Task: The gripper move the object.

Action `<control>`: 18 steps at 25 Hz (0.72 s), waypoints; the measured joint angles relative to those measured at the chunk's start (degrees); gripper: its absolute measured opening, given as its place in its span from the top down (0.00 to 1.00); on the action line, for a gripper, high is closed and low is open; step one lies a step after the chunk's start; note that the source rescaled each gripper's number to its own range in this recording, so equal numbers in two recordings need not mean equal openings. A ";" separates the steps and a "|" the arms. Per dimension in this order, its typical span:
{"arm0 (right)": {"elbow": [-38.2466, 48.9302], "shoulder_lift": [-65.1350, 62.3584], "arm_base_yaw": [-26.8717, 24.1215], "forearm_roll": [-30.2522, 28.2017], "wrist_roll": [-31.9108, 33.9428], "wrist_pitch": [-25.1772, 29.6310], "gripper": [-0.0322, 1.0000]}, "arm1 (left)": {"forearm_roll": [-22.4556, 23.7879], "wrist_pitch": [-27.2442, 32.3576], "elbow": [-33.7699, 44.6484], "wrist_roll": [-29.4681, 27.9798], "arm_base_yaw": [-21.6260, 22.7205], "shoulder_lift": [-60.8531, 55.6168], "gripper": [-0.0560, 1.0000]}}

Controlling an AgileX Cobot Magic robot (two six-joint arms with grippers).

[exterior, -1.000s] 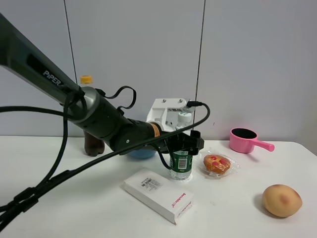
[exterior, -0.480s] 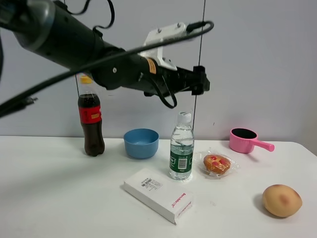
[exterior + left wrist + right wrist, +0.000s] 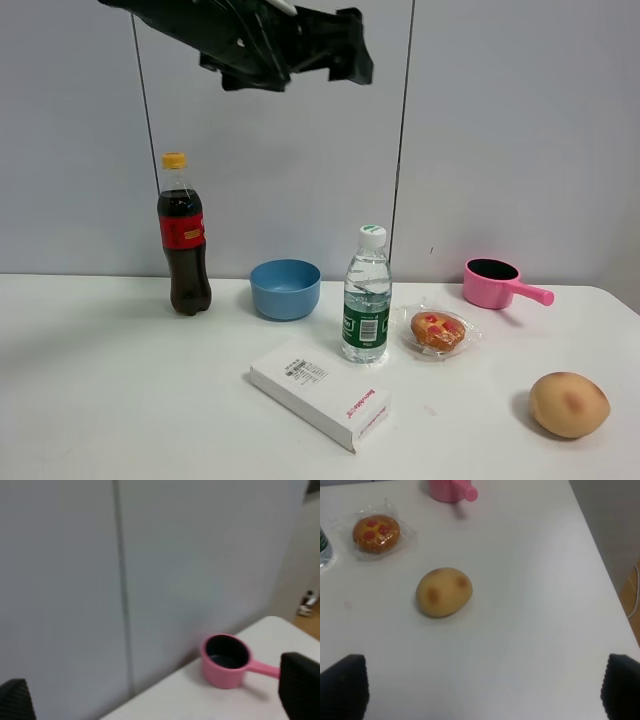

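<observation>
The clear water bottle (image 3: 366, 295) with white cap and green label stands upright on the white table, between the blue bowl and the wrapped pastry. My left gripper (image 3: 352, 48) is high above the table near the top edge of the exterior view, well clear of the bottle. In the left wrist view its fingers (image 3: 301, 682) stand wide apart with nothing between them (image 3: 160, 700). My right gripper (image 3: 480, 690) is open and empty above the table's right part; it does not show in the exterior view. A sliver of the bottle (image 3: 323, 550) shows in the right wrist view.
A cola bottle (image 3: 184, 240) stands at the back left, beside a blue bowl (image 3: 285, 288). A white box (image 3: 320, 392) lies in front of the water bottle. A wrapped pastry (image 3: 438, 330), a pink pot (image 3: 495, 282) and a round bun (image 3: 568, 404) are to the right.
My left gripper has let go of the water bottle and risen from it to high above the table. The bottle stays upright where it was set.
</observation>
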 joint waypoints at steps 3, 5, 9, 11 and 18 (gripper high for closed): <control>0.00 0.00 0.00 0.00 0.00 0.00 0.00 | 0.00 3.76 0.00 3.30 4.96 -2.79 0.01; 0.00 0.00 0.00 0.00 0.00 0.00 0.00 | 0.00 6.11 0.00 4.94 8.50 -4.25 0.01; 0.00 0.00 0.00 0.00 0.00 0.00 0.00 | 0.90 11.24 0.00 6.73 16.81 -7.62 0.01; 0.00 0.00 0.00 0.00 0.00 0.00 0.00 | 2.40 15.21 0.00 7.00 20.98 -9.57 0.01; 0.00 0.00 0.00 0.00 0.00 0.00 0.00 | 5.33 25.15 0.00 7.18 35.09 -16.36 0.01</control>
